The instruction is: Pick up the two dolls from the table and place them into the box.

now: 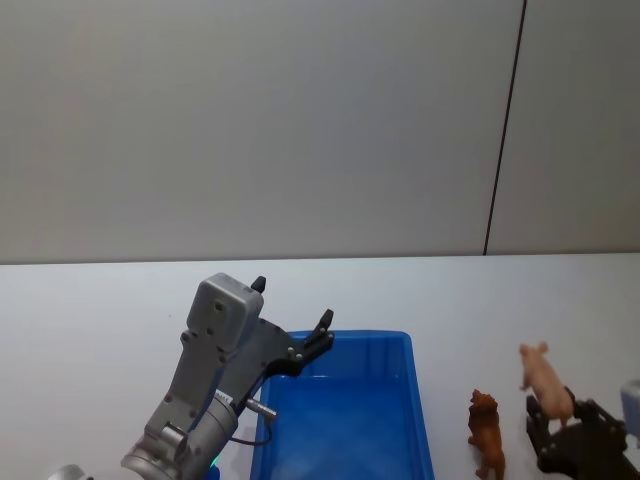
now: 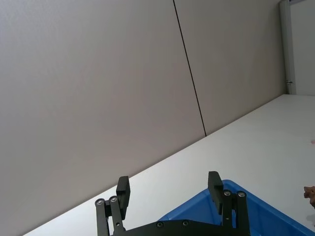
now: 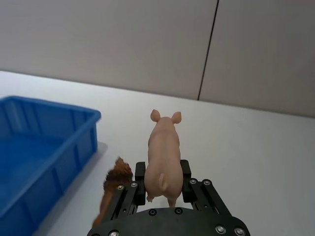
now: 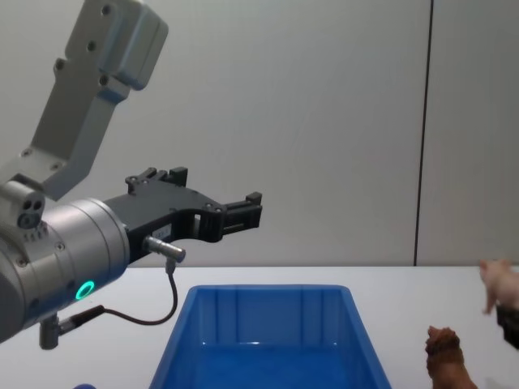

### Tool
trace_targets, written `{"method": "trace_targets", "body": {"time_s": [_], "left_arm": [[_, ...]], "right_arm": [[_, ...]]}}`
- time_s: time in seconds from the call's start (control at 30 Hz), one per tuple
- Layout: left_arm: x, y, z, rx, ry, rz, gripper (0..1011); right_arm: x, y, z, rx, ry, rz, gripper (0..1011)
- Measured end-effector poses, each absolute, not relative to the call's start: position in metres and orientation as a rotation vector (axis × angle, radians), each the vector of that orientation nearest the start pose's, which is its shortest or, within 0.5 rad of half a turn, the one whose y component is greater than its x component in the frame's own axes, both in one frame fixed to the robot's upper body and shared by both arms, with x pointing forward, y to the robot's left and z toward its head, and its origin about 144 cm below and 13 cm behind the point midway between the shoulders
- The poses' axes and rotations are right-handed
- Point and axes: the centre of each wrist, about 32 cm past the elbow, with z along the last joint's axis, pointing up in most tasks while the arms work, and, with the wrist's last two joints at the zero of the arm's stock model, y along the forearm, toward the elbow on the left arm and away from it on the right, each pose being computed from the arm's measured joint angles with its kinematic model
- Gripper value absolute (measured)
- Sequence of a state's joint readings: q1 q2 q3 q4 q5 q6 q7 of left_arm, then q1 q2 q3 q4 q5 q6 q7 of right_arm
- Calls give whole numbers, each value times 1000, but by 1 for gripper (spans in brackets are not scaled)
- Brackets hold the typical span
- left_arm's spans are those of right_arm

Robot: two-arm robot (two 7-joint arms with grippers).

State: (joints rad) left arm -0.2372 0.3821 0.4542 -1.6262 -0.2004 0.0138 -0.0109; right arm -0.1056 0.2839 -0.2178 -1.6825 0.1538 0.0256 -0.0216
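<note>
The white surface [image 1: 90, 320] is wide and flat. The blue box [image 1: 372, 337] sits on it, right in front of the robot, with its open top facing up.

The grey left arm [image 1: 215, 360] comes up from the low left and leans forward over the left side of the box. The left claw [image 2: 169, 183] is up in the air above the box's far left corner. Its 2 fingers are spread wide apart and it holds nothing.

The right claw [image 3: 162, 169] is low on the right side, away from the box, and it points forward. Its 2 fingers [image 3: 186, 176] press on the back end of the pink pig [image 3: 162, 142], 1 on each side. The pig faces away from the robot. I cannot tell if its feet touch the surface.

The brown lion [image 1: 487, 432] stands on the surface between the box and the right claw, just beside the claw. Nothing holds it.
</note>
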Motion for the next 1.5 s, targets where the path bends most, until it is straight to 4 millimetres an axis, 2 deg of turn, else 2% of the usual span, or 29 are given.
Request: {"method": "trace_targets", "body": {"time_s": [0.3, 0.63, 1.2, 1.27, 1.43, 1.5], "left_arm": [[492, 198, 1204, 61, -268, 1124, 1001], [492, 198, 1204, 61, -268, 1124, 1002], [492, 198, 1204, 61, -268, 1124, 1001], [492, 198, 1204, 61, -268, 1124, 1002], [492, 198, 1204, 61, -268, 1124, 1001], [492, 198, 1204, 61, -268, 1124, 1001]], "right_arm": [[427, -227, 1155, -59, -77, -1260, 379], [438, -214, 1167, -9, -87, -1128, 379], [462, -184, 1166, -45, -29, -921, 382], [463, -183, 1165, -47, -27, -917, 407], [466, -179, 1164, -61, -18, -902, 611], [466, -178, 1163, -63, -17, -902, 652]]}}
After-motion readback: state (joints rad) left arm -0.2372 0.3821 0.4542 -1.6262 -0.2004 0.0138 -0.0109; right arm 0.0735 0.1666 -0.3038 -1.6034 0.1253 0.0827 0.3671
